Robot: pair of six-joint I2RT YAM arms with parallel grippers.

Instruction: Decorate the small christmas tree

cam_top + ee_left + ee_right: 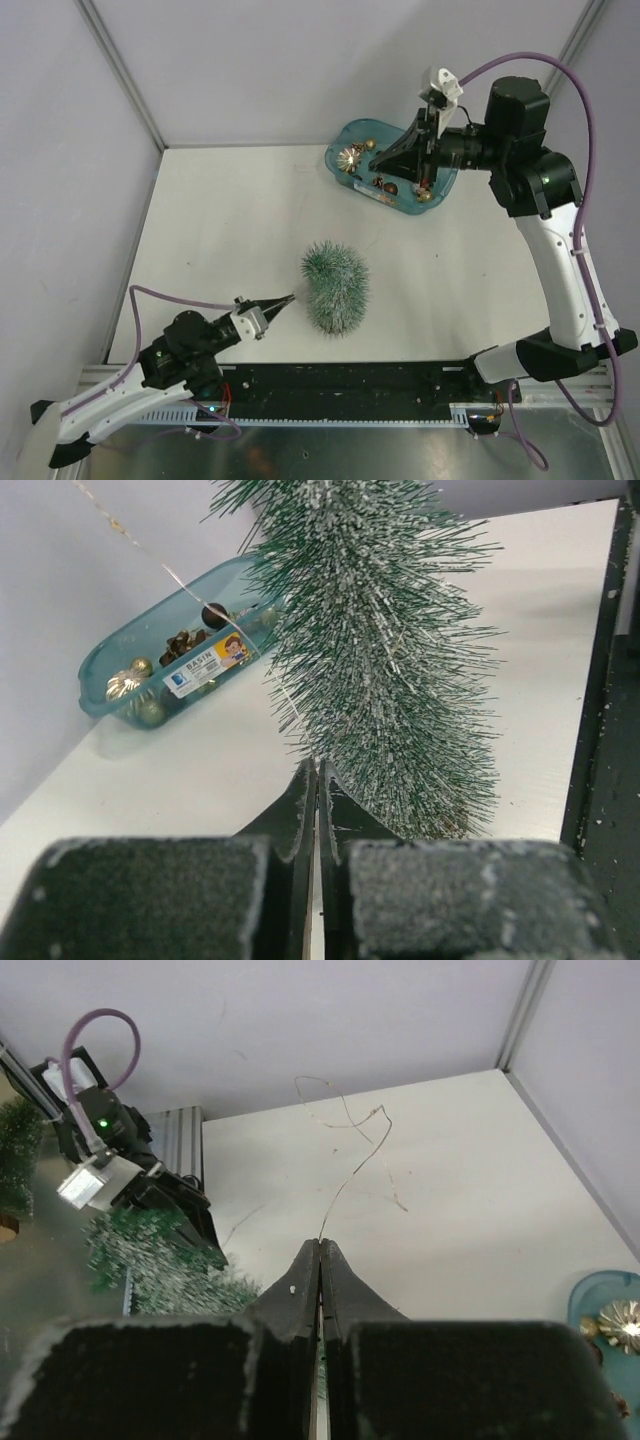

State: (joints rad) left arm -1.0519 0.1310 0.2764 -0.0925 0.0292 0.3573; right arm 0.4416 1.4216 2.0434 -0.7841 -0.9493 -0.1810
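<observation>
The white table (220, 220) carries everything, with the small christmas tree (335, 290) standing near its middle, towards the near edge. The right arm (560, 260) reaches far past the tree to the back of the table. The left arm (120, 395) lies low at the tree's near-left side.

Beyond the tree and a little to its right sits a teal tray (110, 702) of ornaments, among them a gold starburst (352, 157). The tree itself looks bare: no bauble shows on its frosted bristles.

The left gripper (317, 770) points at the tree from just beside its lower bristles. Its fingers are pressed together. A thin wire runs down along the tree's flank to their tips, so it appears to be pinched there.

The right gripper (320, 1245) hangs over the tray, well apart from the tree. Its fingers are likewise closed flat, and the wire (350, 1175) rises from between the tips in loose loops.

The likely step is draping this strand round the tree, and it has barely begun.

- **Toppling:** the tree looks light. A strand drawn taut between the two pinches could drag across the bristles and topple it.
- **Slipping:** the wire is very fine, and a sideways tug could pull it out of either grip.
- **Tangling:** the slack loops could knot on themselves or snag in one clump of bristles instead of winding evenly.
- **Catching:** the right fingers, high over the tray, could catch an ornament if lowered.
</observation>
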